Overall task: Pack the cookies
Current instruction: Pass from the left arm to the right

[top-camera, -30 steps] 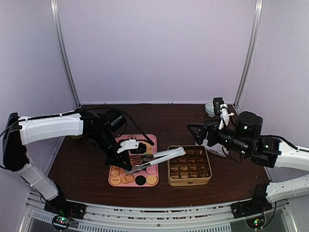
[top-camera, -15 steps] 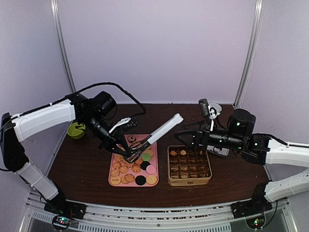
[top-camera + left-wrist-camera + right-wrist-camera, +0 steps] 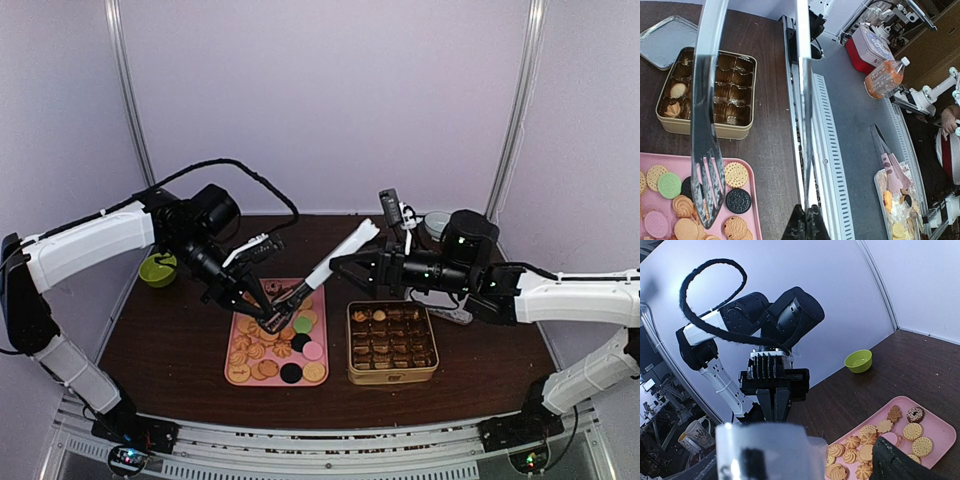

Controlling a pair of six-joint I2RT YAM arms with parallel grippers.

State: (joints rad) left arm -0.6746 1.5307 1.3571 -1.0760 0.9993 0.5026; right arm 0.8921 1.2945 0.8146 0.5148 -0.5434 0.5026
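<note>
The cookies (image 3: 262, 352) lie on a pink tray (image 3: 318, 287): tan rounds and flowers, plus pink, green and black discs. They also show in the left wrist view (image 3: 735, 174) and the right wrist view (image 3: 856, 442). A gold tin (image 3: 392, 375) right of the tray holds several cookies in its plastic insert (image 3: 673, 108). My left gripper (image 3: 268, 320) (image 3: 807, 221) is shut on one arm of the metal tongs (image 3: 352, 243) (image 3: 706, 165), high over the tray. The tongs slant up to the right. My right gripper (image 3: 345, 264) (image 3: 805, 462) is open around their upper end (image 3: 765, 450).
A green bowl (image 3: 157, 268) (image 3: 858, 360) stands at the table's left edge. A white bowl (image 3: 437, 222) stands at the back right. The tin's lid (image 3: 665, 40) lies beyond the tin. The left arm's cable (image 3: 230, 165) loops above it.
My left gripper has risen over the tray and tilted the tongs up from lying flat. My right arm has swung left and brought its gripper to the tongs' raised end.
</note>
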